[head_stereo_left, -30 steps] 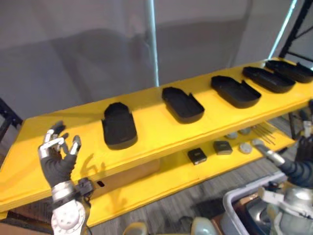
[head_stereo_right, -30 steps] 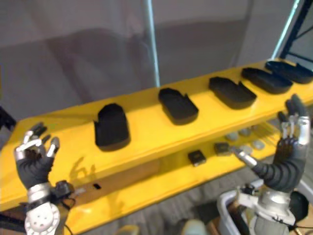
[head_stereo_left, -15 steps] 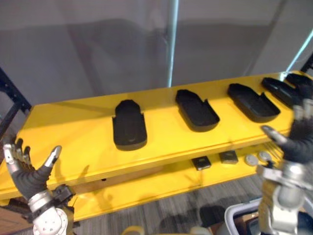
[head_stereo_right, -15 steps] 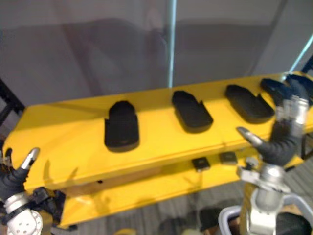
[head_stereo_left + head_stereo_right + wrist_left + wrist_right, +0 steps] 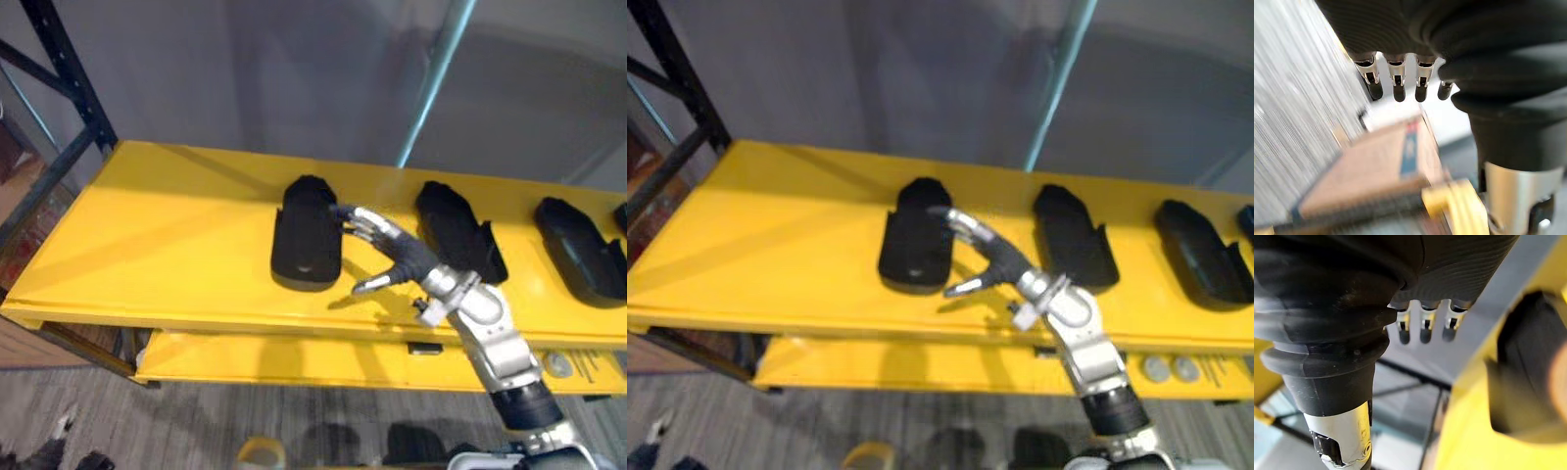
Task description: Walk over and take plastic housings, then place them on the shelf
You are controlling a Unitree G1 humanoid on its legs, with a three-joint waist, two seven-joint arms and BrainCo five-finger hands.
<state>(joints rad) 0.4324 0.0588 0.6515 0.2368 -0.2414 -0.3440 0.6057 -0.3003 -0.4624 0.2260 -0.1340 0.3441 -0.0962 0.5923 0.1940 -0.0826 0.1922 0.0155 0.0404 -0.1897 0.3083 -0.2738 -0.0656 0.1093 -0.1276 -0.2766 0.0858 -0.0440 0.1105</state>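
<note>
Four black plastic housings lie in a row on the yellow top shelf (image 5: 157,225). My right hand (image 5: 396,257) reaches in from the lower right, open, its straight fingers (image 5: 955,220) at the right edge of the leftmost housing (image 5: 307,235) and its thumb spread toward the shelf's front. The second housing (image 5: 460,231) and third housing (image 5: 581,251) lie further right. In the right wrist view the leftmost housing (image 5: 1528,362) sits just past the fingers (image 5: 1422,328). My left hand (image 5: 1400,83) hangs with relaxed fingers and holds nothing.
A lower yellow shelf (image 5: 294,357) runs under the top one, with small round parts (image 5: 1171,369) at its right end. A black rack upright (image 5: 69,73) stands at the left end, a pale pole (image 5: 431,83) behind. A cardboard box (image 5: 1371,166) lies below my left hand.
The camera has swung left and closer to the shelf. My right hand has reached forward to the leftmost housing. My left hand has dropped to the lower left corner of the eye views.
</note>
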